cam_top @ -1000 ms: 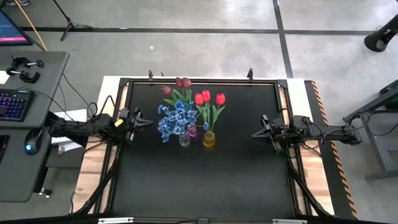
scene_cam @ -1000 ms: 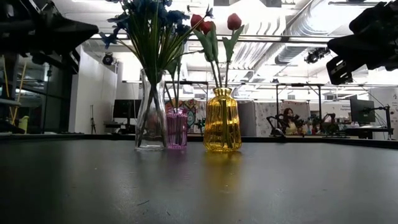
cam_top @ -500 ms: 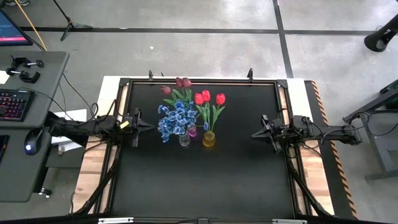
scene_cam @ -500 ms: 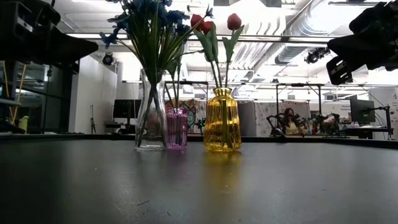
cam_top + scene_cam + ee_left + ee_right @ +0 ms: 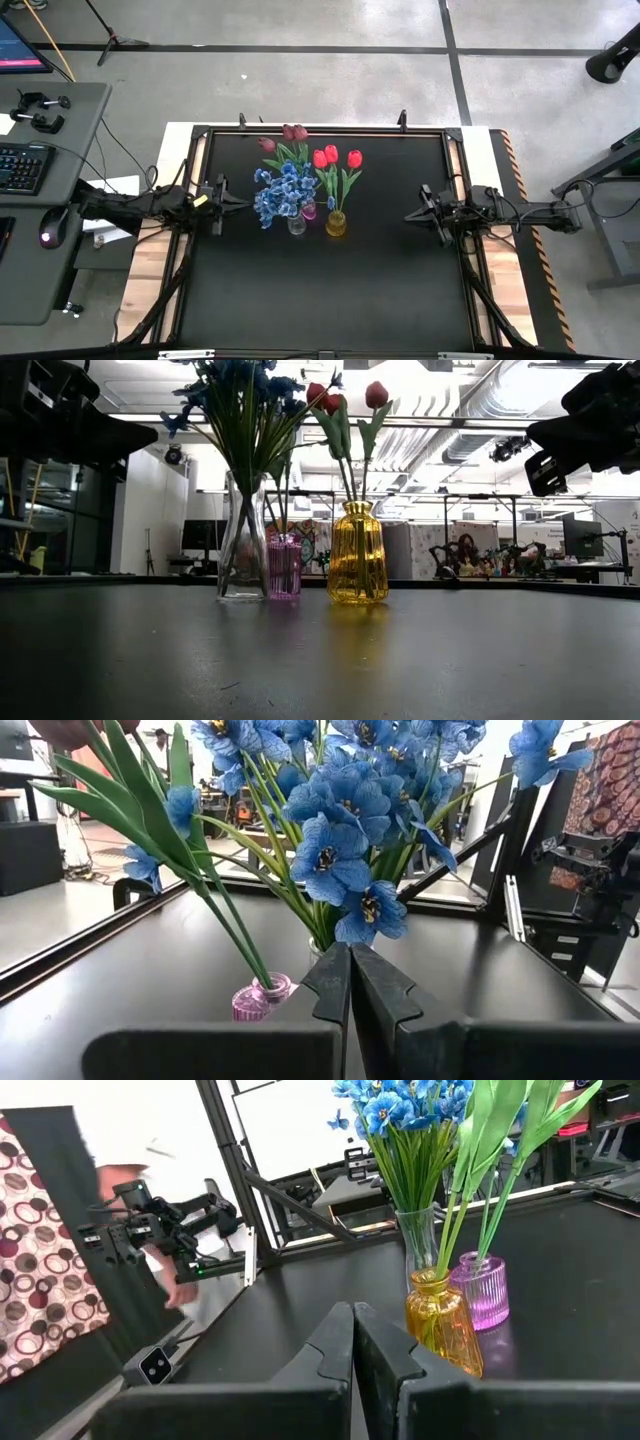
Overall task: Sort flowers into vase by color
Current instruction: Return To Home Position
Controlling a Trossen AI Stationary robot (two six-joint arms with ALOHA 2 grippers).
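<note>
Three vases stand together mid-table. A clear glass vase holds the blue flowers. A small purple vase holds the dark maroon tulips. A yellow vase holds the red tulips. The stems stick down into the vase mouths. My left gripper hovers shut at the table's left edge and points level at the vases. At the right edge my right gripper is likewise shut, level and clear of them.
The black tabletop lies bare in front of the vases. A metal frame runs round the table's edges. A person in a white top stands beyond the table's left side. A desk with a keyboard is farther left.
My left gripper has rolled about the line it points along and tipped to level at the table's left edge, staying shut. The vases, the flowers and my right gripper have kept still.
</note>
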